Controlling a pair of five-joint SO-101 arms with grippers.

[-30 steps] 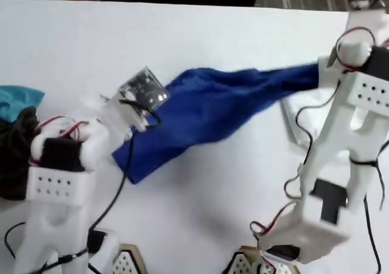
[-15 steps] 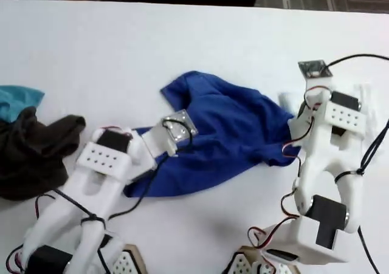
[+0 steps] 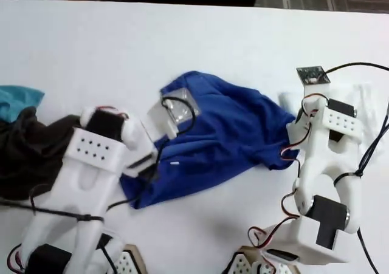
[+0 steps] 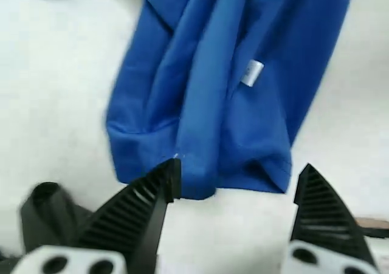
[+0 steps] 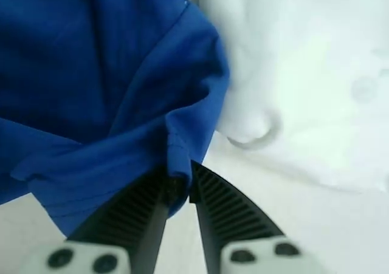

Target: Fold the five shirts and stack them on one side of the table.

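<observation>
Our right claw [image 5: 181,175] is clenched on a folded edge of the blue shirt [image 5: 91,73], with the cloth pinched between its jaws. Our left claw [image 4: 240,174] is released, jaws wide apart, poised over a bunched edge of the same shirt. A small white tag [image 4: 251,73] shows farther up the cloth. From above, we see the blue shirt lying crumpled in the middle of the table [image 3: 182,37], between the two arms. Just beside its right end lies pale cloth [image 5: 304,73], perhaps a white shirt, though it is hard to make out against the white table. At the table's left edge a dark shirt [image 3: 30,152] sits in a heap, touching a teal shirt [image 3: 15,101].
</observation>
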